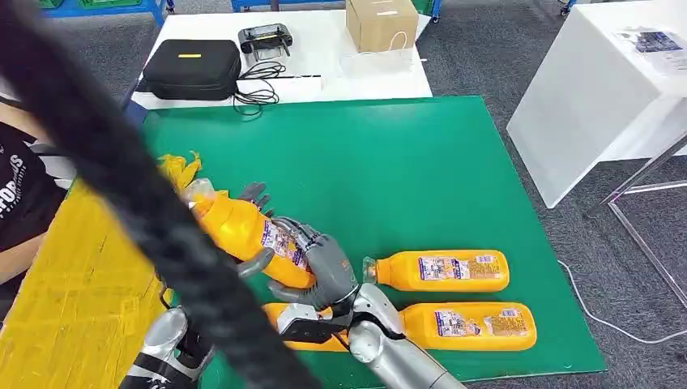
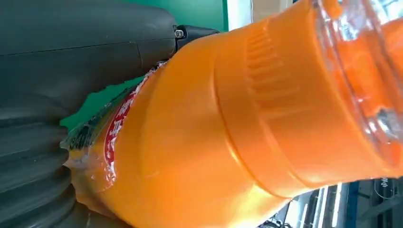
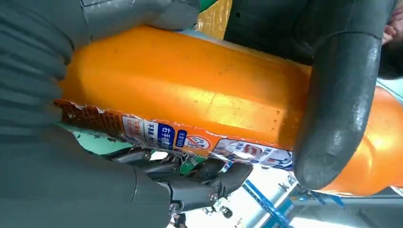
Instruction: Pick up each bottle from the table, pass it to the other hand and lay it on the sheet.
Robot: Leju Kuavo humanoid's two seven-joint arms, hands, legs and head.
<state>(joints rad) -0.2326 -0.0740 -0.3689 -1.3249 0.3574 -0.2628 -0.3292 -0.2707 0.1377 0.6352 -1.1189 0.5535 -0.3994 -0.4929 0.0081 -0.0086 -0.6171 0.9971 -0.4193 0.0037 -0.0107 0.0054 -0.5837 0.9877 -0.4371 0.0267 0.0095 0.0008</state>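
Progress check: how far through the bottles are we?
Mid-handover: left hand is open and right hand grips one orange bottle over the green mat. Two more bottles lie on the mat, another partly behind the right arm; placed or waiting, can't tell.

We see an orange bottle (image 3: 190, 95) lying across the frame, gripped by the right hand (image 3: 57, 71), while the left hand's thick grey thumb (image 3: 332, 109) curves over the bottle's body. A torn label (image 3: 176, 135) with blue and red print runs along its edge. Dark fingers (image 3: 209, 183) sit beneath it.
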